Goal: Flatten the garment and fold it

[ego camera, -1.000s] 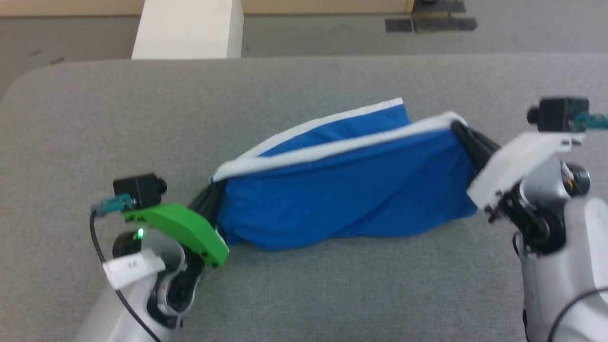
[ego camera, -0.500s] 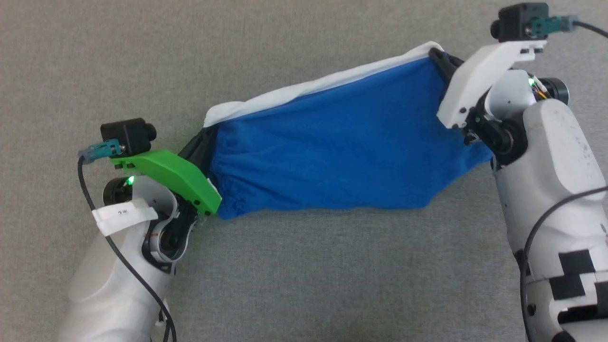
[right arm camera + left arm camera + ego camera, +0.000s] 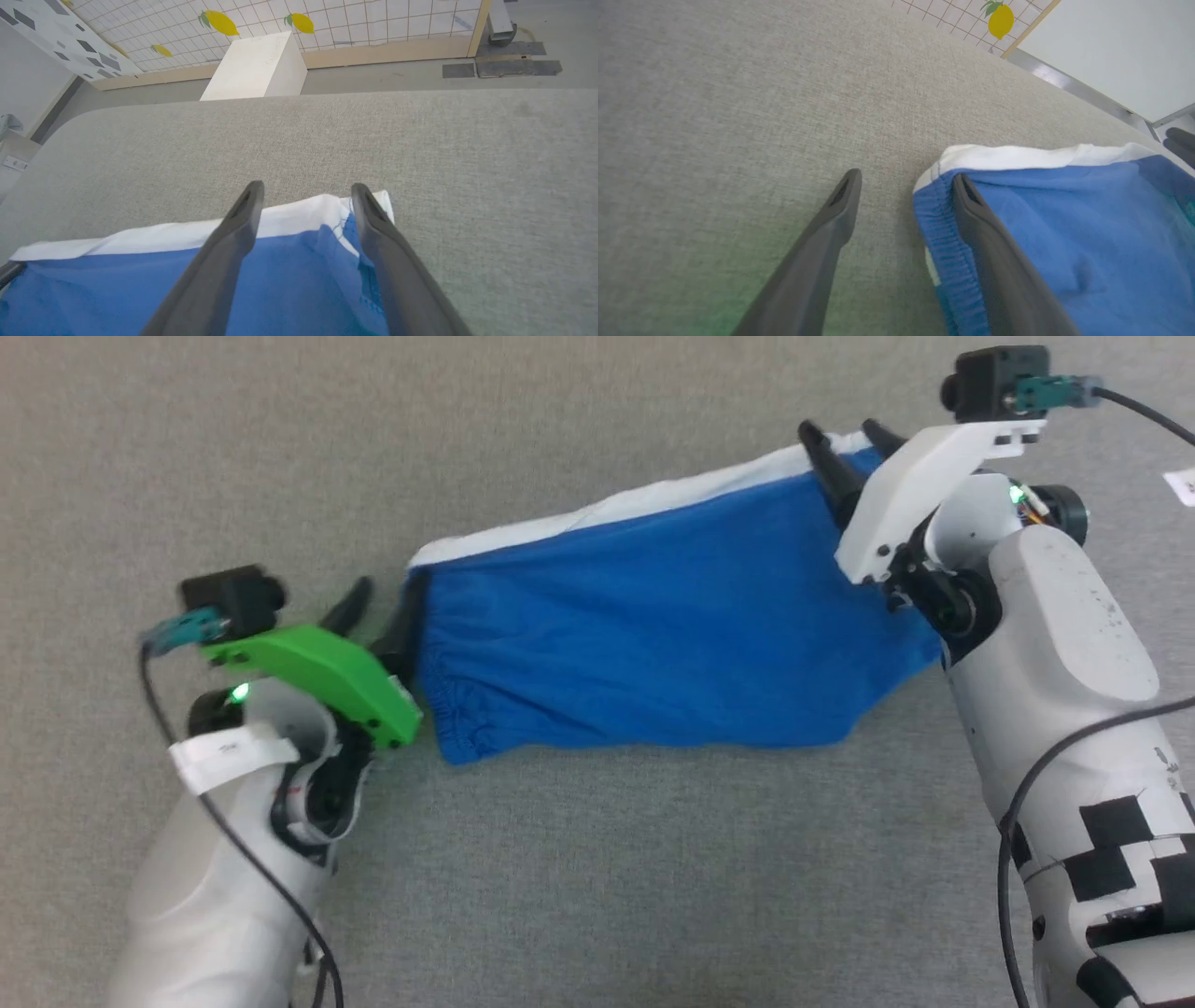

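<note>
The garment point(image 3: 653, 635), bright blue shorts with a white stripe along the far edge, lies spread on the grey table between both grippers. My left gripper point(image 3: 378, 605) stands open at the gathered waistband end. In the left wrist view point(image 3: 906, 179) one finger rests over the waistband corner of the garment point(image 3: 1064, 224) and the other over bare table. My right gripper point(image 3: 840, 434) is open at the garment's far right corner. In the right wrist view point(image 3: 307, 191) its fingers straddle the white corner of the garment point(image 3: 289, 275). Nothing is gripped.
The grey fabric table point(image 3: 597, 877) reaches well beyond the garment on all sides. Past its far edge stand a white block point(image 3: 254, 65) and a tiled wall with lemon decals point(image 3: 219, 22).
Both grippers have opened and let go of the garment's corners. The garment, held stretched before, now lies on the table. The head camera tilted down since a second ago.
</note>
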Tool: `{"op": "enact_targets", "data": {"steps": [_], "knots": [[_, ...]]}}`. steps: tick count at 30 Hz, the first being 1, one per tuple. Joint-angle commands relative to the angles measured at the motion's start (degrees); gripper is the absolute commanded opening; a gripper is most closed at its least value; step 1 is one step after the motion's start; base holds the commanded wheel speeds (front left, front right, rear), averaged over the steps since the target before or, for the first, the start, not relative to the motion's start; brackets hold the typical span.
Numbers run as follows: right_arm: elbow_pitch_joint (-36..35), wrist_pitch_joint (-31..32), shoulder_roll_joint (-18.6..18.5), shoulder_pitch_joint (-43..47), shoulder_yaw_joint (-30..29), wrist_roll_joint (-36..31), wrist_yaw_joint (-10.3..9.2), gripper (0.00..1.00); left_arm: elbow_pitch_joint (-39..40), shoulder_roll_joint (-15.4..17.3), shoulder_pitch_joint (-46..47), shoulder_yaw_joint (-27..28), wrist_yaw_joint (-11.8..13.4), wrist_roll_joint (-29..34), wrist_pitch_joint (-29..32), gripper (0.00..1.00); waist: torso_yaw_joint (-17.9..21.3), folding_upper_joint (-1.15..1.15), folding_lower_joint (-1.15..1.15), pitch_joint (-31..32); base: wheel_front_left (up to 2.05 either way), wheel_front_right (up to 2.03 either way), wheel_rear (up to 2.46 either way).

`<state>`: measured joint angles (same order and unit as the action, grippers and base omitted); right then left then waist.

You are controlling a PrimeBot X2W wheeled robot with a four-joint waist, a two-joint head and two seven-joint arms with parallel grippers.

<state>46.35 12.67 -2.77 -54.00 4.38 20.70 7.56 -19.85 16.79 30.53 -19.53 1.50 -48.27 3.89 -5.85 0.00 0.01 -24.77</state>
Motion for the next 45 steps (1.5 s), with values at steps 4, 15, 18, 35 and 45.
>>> {"op": "enact_targets", "data": {"steps": [4, 15, 18, 35, 45], "knots": [[-0.53, -3.19, -0.32, 2.41, -2.28, -3.04, -0.08, 1.0, 2.35, 1.86, -4.25, 2.58, 2.55, 0.19, -3.63, 1.0, 1.79, 0.0, -0.01, 6.51, 0.0, 0.0, 0.0], [-6.4, 10.85, -1.34, 14.1, -6.89, -15.32, -0.08, 1.0, 11.87, 3.61, -16.46, 3.63, 4.73, 14.52, -18.75, 1.0, 1.92, 0.0, -0.01, 11.49, 0.0, 0.0, 0.0], [-9.58, 14.6, -0.88, 16.35, -6.56, -16.53, -0.08, 1.0, 15.11, 1.93, -19.25, 5.5, 5.28, 18.44, -18.85, 1.0, 1.62, 0.0, -0.01, 11.19, 0.0, 0.0, 0.0], [-8.41, 28.99, -0.12, 16.55, -2.95, -22.59, -0.08, 1.0, 15.68, -6.12, -21.68, 12.42, -1.35, 26.39, -18.89, 1.0, -1.44, 0.0, -0.01, 6.61, 0.0, 0.0, 0.0], [-10.79, 27.18, -0.11, 15.96, -3.52, -20.05, -0.08, 0.0, 13.73, -8.58, -20.49, 11.48, -3.0, 25.06, -11.8, 1.0, -0.32, 0.0, -0.01, 7.86, 0.0, 0.0, 0.0]]}}
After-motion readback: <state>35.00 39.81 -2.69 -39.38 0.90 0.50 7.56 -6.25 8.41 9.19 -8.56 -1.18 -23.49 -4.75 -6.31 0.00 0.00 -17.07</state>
